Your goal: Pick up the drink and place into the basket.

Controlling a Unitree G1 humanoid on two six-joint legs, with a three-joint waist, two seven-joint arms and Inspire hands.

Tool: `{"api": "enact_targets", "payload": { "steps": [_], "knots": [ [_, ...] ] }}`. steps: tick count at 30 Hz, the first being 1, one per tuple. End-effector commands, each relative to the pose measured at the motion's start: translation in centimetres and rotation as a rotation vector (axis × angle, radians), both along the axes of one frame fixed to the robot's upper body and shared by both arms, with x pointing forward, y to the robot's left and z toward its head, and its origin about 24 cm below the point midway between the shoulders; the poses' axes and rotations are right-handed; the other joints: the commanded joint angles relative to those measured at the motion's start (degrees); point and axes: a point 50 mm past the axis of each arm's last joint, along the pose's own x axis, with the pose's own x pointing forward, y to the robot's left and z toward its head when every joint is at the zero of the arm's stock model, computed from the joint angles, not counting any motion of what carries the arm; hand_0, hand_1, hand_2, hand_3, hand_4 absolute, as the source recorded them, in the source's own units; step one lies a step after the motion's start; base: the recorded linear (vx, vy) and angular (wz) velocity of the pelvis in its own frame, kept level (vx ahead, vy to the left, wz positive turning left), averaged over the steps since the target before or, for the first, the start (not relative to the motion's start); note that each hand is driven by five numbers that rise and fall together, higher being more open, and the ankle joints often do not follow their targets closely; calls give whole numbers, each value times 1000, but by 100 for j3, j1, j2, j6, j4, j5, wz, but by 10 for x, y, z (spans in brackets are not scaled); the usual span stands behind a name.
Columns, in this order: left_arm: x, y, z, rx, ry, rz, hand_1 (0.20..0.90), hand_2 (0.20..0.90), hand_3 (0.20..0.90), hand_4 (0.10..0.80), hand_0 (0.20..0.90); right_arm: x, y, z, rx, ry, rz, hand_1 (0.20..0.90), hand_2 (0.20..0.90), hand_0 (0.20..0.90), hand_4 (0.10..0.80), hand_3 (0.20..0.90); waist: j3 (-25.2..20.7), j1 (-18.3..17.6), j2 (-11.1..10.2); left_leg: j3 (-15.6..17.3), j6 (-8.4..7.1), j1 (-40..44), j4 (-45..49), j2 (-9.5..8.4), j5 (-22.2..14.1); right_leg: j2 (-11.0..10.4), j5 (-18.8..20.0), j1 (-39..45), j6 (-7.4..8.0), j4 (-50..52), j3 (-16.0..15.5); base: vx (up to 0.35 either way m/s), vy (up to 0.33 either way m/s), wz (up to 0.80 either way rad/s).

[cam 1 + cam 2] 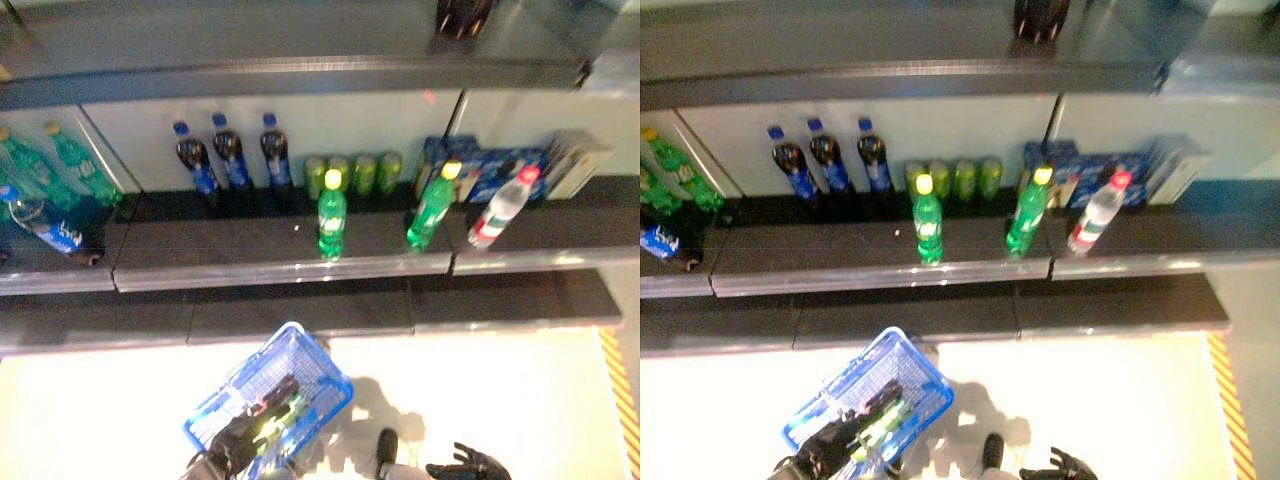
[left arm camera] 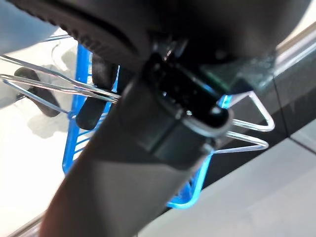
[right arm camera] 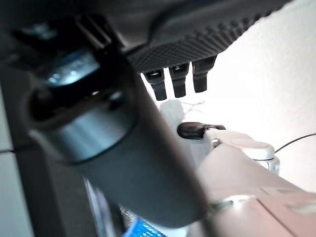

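My left hand (image 1: 238,437) is shut on the thin wire handles (image 2: 249,129) of the blue basket (image 1: 320,347), which hangs low in front at the left. Something green, seemingly a drink (image 1: 282,420), lies in the basket, partly hidden by the hand. My right hand (image 1: 470,465) is low at the right, open and empty; its straight fingers (image 3: 178,81) show in the right wrist view. On the shelf stand two green bottles with yellow caps (image 1: 331,215) (image 1: 432,208) and a clear bottle with a red cap (image 1: 500,208).
Behind them on the shelf (image 1: 280,272) stand dark bottles with blue labels (image 1: 232,155), green cans (image 1: 352,172) and blue boxes (image 1: 487,170). More green bottles (image 1: 62,165) and a standing dark bottle (image 1: 45,226) are at the left. An upper shelf (image 1: 300,75) overhangs.
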Motion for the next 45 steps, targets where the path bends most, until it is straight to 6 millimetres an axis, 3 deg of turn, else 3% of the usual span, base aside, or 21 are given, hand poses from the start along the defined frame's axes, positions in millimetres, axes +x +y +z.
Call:
{"api": "enact_targets", "payload": {
  "steps": [1, 4, 8, 11, 17, 24, 32, 41, 45],
  "knots": [
    [52, 10, 37, 17, -271, -47, 300, 300, 200, 100, 300, 48, -1, 21, -39, -151, 77, 900, 900, 900, 800, 900, 809, 186, -57, -116, 38, -386, -31, -270, -20, 127, -353, -237, 193, 394, 174, -256, 0, 25],
    [75, 1, 52, -1, -347, -75, 300, 300, 200, 100, 300, 88, -2, 46, -74, -310, 137, 900, 900, 900, 800, 900, 1226, 170, -56, -260, 79, -987, 626, -392, -113, -53, -292, -879, 196, 819, 303, -241, 19, 18],
    [84, 1, 59, 17, -374, -85, 300, 300, 200, 100, 300, 120, 14, 71, -69, -508, 211, 900, 900, 900, 800, 900, 1454, 182, -135, -283, 191, -1548, 1652, -452, -458, -154, -593, -1414, 138, 1700, 291, -190, -37, 11],
    [86, 5, 60, 32, -368, -68, 300, 300, 200, 100, 300, 134, 26, 85, -56, -625, 258, 900, 900, 900, 800, 900, 1505, 185, -220, -247, 232, -1839, 2253, -406, -722, -236, -757, -1677, 133, 2153, 290, -99, -39, 16],
    [84, 10, 64, 43, -396, -41, 300, 300, 200, 100, 300, 161, 71, 150, -65, -991, 482, 900, 900, 900, 800, 900, 1529, 111, -328, -262, 278, -2139, 2852, -285, -1024, -268, -971, -2032, 113, 2732, 431, -27, -24, 3],
    [82, 9, 66, 45, -415, -40, 300, 300, 200, 100, 300, 173, 98, 218, -88, -1284, 616, 900, 900, 900, 800, 900, 1583, 111, -337, -287, 306, -2103, 2790, -297, -997, -235, -994, -2061, 150, 2808, 463, -7, -13, -2],
    [72, 13, 58, 36, -410, 12, 300, 300, 200, 100, 300, 164, 114, 289, -165, -1612, 710, 900, 900, 900, 800, 900, 1673, 66, -291, -268, 275, -1989, 2720, -292, -956, -176, -1059, -1873, 134, 2700, 492, 0, 0, 0],
    [67, 14, 55, 32, -403, 18, 300, 300, 200, 100, 300, 154, 114, 348, -131, -1876, 650, 900, 900, 900, 800, 900, 1768, 65, -248, -213, 200, -1930, 2761, -215, -967, -194, -1123, -1662, 72, 2599, 435, 7, 2, -1],
    [66, 12, 54, 30, -395, 12, 300, 300, 200, 100, 300, 155, 105, 364, -86, -1952, 581, 900, 900, 900, 800, 900, 1768, 83, -206, -183, 181, -1913, 2800, -200, -983, -224, -1139, -1597, 44, 2571, 407, 31, 16, -5]
  ]
}}
